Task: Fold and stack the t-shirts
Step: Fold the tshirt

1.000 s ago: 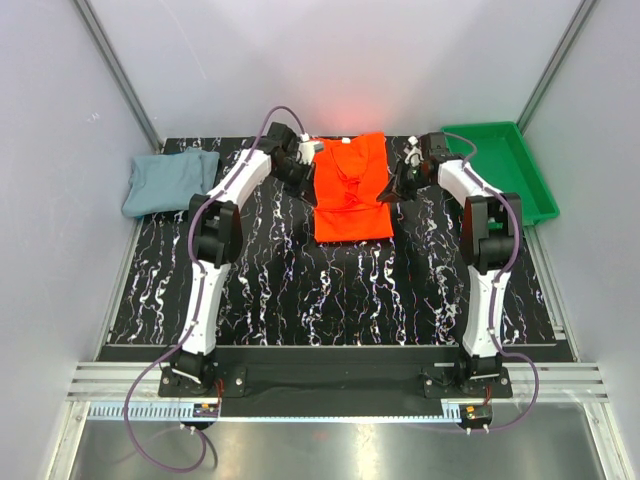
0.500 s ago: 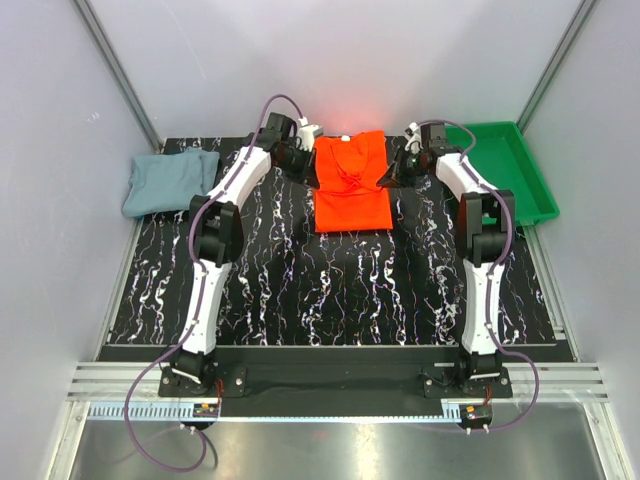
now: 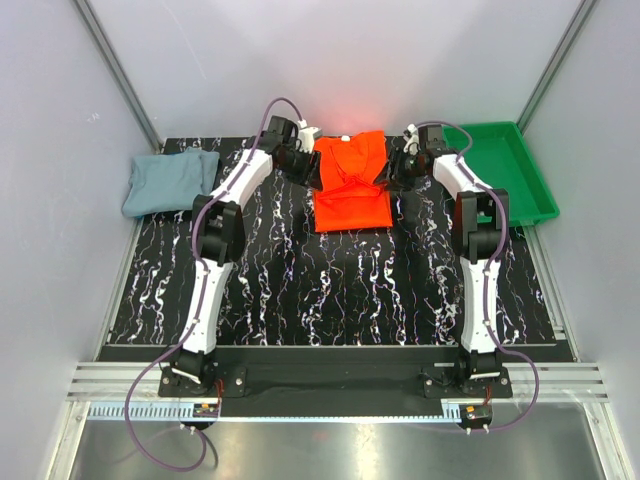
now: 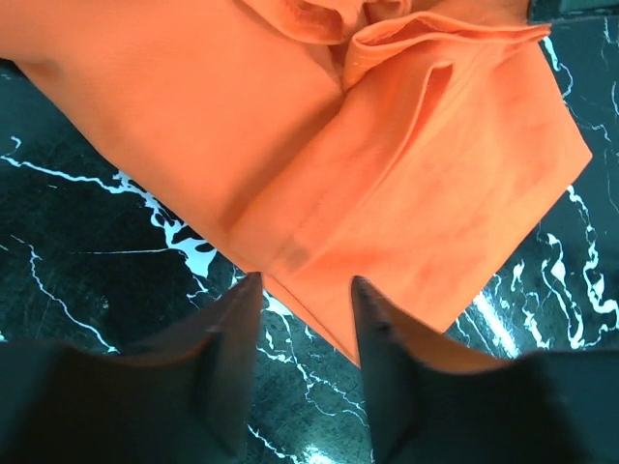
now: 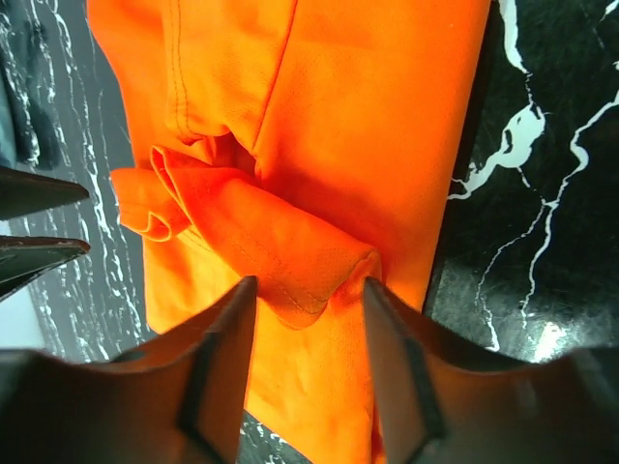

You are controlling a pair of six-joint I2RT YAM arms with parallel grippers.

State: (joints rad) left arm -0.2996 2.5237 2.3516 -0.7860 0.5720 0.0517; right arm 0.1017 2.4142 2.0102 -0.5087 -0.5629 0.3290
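Observation:
The orange-red t-shirt [image 3: 350,185] lies folded at the back middle of the black marbled table [image 3: 330,290], with loose folds bunched across its middle. My left gripper [image 3: 312,172] stands open at its left edge; in the left wrist view the cloth [image 4: 319,135] lies just beyond the fingertips, nothing between them. My right gripper [image 3: 392,175] is open at the shirt's right edge; the right wrist view shows a rumpled fold [image 5: 280,251] lying between the spread fingers, not pinched. The grey-blue t-shirt [image 3: 168,182] lies folded at the far left.
A green plastic tray [image 3: 505,170] stands at the back right, partly off the table's edge. White walls enclose the sides and back. The arm bases stand at the near edge.
Both grippers have opened and let go of the orange-red shirt after carrying its edges toward the back. The shirt now lies a little shorter with a bunched fold across its middle.

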